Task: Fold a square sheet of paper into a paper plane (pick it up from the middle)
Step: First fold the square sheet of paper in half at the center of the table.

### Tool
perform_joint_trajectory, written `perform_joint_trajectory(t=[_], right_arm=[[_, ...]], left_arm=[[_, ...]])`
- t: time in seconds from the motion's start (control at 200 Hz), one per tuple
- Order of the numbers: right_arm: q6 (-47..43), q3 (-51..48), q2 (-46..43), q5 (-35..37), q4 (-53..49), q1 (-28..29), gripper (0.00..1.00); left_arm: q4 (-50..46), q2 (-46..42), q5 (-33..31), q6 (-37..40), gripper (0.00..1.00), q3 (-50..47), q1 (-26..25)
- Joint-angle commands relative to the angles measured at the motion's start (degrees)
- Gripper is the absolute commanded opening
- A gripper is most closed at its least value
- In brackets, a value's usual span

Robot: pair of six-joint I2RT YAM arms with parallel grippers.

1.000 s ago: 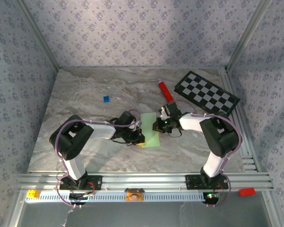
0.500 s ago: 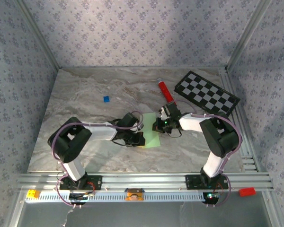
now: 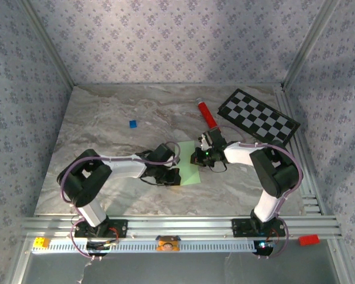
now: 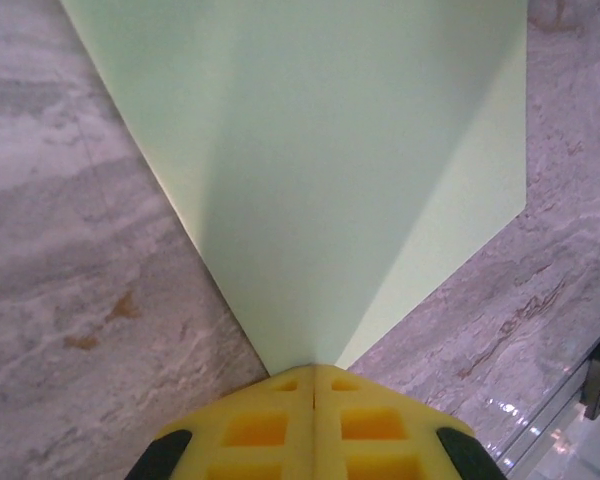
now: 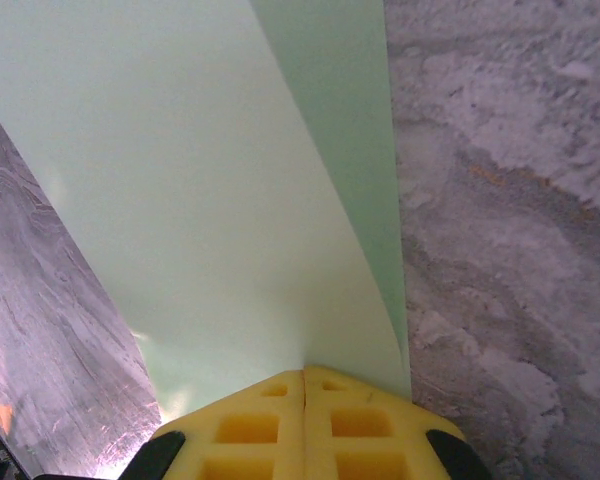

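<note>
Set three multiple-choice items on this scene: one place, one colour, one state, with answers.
1. The checkerboard lies: A) at the far right of the table B) at the near left C) in the middle.
2. The square sheet of paper is: A) white B) red C) pale green.
3. The left gripper and right gripper are: A) both wide open B) both shut on the paper C) one open.
Answers: 1A, it lies by the far right corner; 2C, green in every view; 3B, jaws meet in both wrist views.
</note>
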Motion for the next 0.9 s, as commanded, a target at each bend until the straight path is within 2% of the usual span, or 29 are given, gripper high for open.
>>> perform_joint_trajectory(t=[0.0,0.14,0.28,0.36,0.43,0.535,0.65,0.9], right_arm=[[-0.2,-3.0,1.9,7.0,-9.8,0.3,0.00],[-0.6,-2.7,1.9,6.8,-10.0,0.3,0.00],[-0.7,-2.7,1.8,6.6,-9.9,0.6,0.00],[-0.8,-2.7,1.8,6.6,-9.9,0.5,0.00],[-0.8,-2.6,1.8,6.6,-9.8,0.5,0.00],[-0.9,-2.6,2.4,6.2,-9.7,0.6,0.00],[-0.7,-2.5,2.6,6.1,-9.4,0.6,0.00],[-0.9,-1.6,3.0,6.3,-10.4,0.5,0.00]], left_arm=[[-8.6,-1.3,-3.0,2.7,0.02,1.7,-1.6],[-9.0,-2.3,-3.1,2.5,0.02,2.0,-2.1],[-10.3,-7.0,-4.2,1.9,0.03,5.2,-1.8],[-8.9,-9.3,-3.7,1.3,0.04,6.3,0.3],[-5.7,-9.6,-0.8,0.3,0.04,6.3,4.3],[-0.3,-6.3,4.1,-0.7,0.05,7.1,9.7],[-0.7,-0.8,5.4,1.4,0.04,11.0,12.9],[-0.8,6.7,9.2,3.2,0.04,16.6,14.8]])
